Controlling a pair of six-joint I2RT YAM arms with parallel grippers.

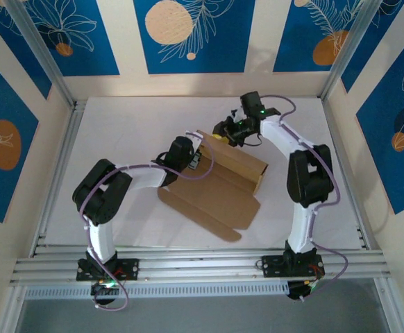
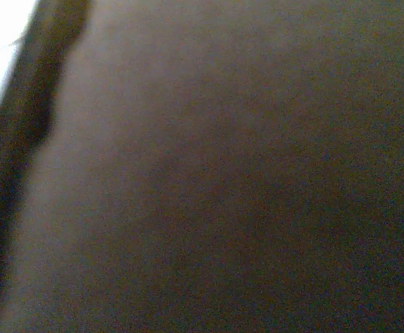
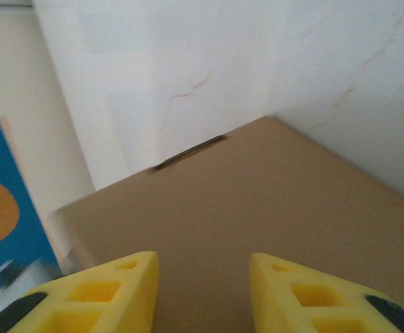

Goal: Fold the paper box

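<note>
Box (image 1: 226,187) — part-folded. Left gripper (image 1: 190,158) closed at its left edge, hold unclear; right gripper (image 3: 203,267) — jaws apart, empty.

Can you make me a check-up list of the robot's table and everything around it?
Surface: white table.
Job's things: paper box, partly folded, with one flap lying flat toward the arms.
Clutter: nothing seen.
Grippers: left gripper shut, at the box's left edge; right gripper open, its yellow fingers apart above the cardboard.
Cables: purple cables run along both arms.
Surroundings: blue wall panels with leaf patterns.
</note>
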